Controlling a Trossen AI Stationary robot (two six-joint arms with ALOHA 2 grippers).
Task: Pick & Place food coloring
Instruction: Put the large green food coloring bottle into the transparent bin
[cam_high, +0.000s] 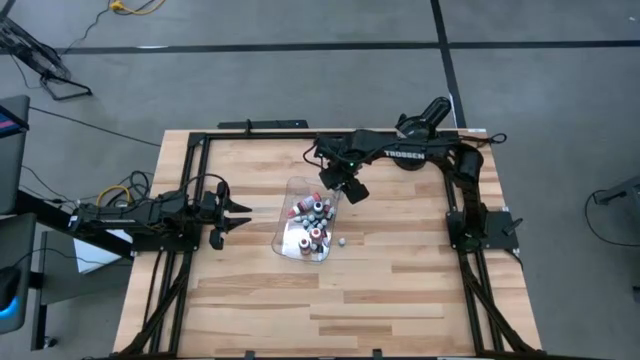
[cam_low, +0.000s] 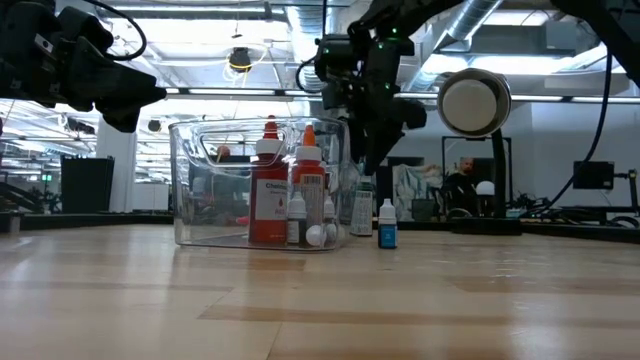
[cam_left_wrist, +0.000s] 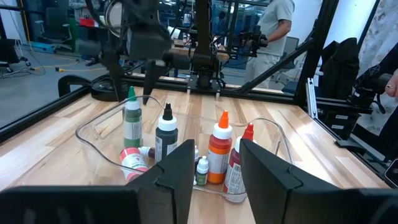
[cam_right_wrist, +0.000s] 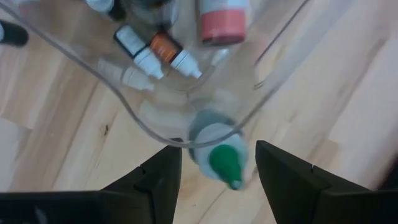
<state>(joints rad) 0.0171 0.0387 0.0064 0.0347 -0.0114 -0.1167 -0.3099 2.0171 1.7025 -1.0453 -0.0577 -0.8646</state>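
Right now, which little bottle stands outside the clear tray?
The tiny teal bottle with a white cap, on the table beside the tray; the bigger green-capped bottle also stands outside, and the others sit inside.

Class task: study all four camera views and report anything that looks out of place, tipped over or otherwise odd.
One small bottle stands alone on the table, outside the clear tray that holds most of the other bottles. Inside the tray, several small bottles lie on their sides rather than upright. The right gripper hangs open over a green-capped bottle; the left gripper waits, open.
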